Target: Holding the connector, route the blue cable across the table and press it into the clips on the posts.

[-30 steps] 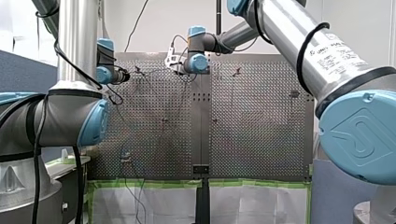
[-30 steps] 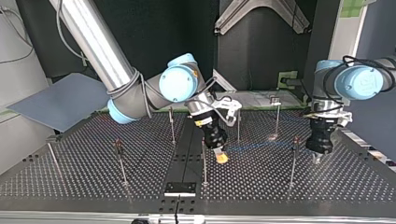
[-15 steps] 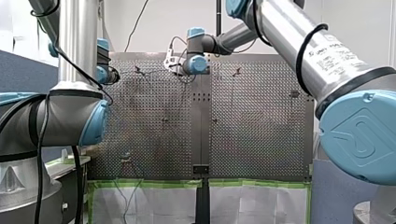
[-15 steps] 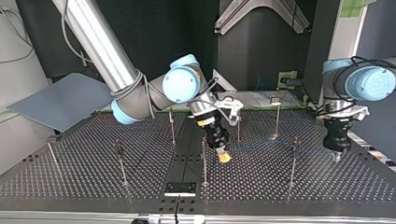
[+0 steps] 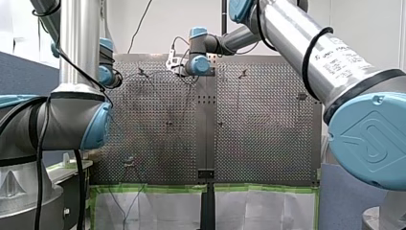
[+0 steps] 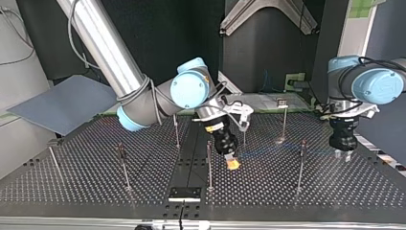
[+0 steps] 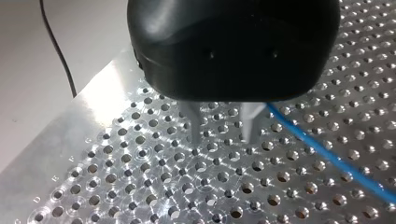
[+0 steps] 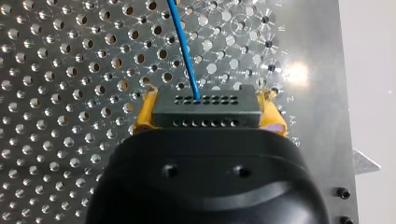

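The perforated metal table (image 6: pixel 95 184) fills the lower half of the top view. In the front view it stretches away between the two arms.

My right arm (image 6: pixel 107 50) comes in from the top view's upper left and slants down past the middle of the table. My left arm (image 6: pixel 371 84) stands at that view's right, its wrist pointing straight down near the table's edge.

Thin metal posts (image 6: pixel 209 165) rise from the table, well apart from one another. One stands just beside my right arm's wrist, and another post (image 6: pixel 300 165) stands near my left arm's wrist.

The right pincer (image 8: pixel 208 100) is pinching the connector (image 8: pixel 205 115). This is a dark block with two rows of small holes, and a yellow pad (image 8: pixel 145 109) presses against each end of it. In the top view this pincer (image 6: pixel 231 163) hangs low over the middle of the table, tilted, with its yellow tips showing.

The left pincer (image 7: pixel 222 133) is spread. Its two metal fingers (image 7: pixel 195 126) stand apart above the holes with nothing between them.

The blue cable (image 8: pixel 184 51) leaves the top row of the connector and runs away over the table ahead of the right pincer. In the left wrist view the cable (image 7: pixel 327 154) passes just beside one finger, outside the gap, and lies slanting across the holes. In the top view it shows as a faint blue line (image 6: pixel 268 151) from the right pincer toward the post near my left arm. Whether it sits in a clip cannot be told.
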Robot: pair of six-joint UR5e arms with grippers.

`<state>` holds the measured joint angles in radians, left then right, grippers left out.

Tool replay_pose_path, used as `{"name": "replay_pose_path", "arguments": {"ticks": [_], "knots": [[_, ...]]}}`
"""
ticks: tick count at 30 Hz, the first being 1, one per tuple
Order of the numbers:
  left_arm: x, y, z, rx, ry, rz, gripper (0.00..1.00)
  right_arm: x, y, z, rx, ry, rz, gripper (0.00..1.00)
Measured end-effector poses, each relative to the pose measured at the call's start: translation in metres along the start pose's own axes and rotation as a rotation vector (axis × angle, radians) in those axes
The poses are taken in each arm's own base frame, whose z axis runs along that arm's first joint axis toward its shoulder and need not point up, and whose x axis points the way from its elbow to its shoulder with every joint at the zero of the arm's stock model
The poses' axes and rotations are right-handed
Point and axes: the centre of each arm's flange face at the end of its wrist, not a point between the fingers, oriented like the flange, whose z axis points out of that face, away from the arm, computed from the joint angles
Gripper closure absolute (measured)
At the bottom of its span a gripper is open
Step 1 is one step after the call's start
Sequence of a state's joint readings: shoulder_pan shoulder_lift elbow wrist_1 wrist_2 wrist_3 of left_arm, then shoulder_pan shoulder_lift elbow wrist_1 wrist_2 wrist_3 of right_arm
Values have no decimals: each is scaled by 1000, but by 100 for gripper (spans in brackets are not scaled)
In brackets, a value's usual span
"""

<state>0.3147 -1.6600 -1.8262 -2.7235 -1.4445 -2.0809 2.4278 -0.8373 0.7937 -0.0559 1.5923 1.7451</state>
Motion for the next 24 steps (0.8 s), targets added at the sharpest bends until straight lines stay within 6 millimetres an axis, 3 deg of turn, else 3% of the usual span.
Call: {"name": "replay_pose_path", "arguments": {"ticks": [1, 14, 19, 24], "knots": [[-1, -1, -2, -7, 2, 7, 0, 0, -1, 0, 1, 0, 0, 100], [6, -17, -52, -70, 72, 104, 0, 0, -11, -4, -6, -7, 1, 100], [16, -34, -82, -61, 124, 119, 0, -1, -12, -6, -23, -19, 0, 100], [13, -58, -105, -46, 142, 109, 0, -2, -11, -7, -38, -30, -1, 100]]}}
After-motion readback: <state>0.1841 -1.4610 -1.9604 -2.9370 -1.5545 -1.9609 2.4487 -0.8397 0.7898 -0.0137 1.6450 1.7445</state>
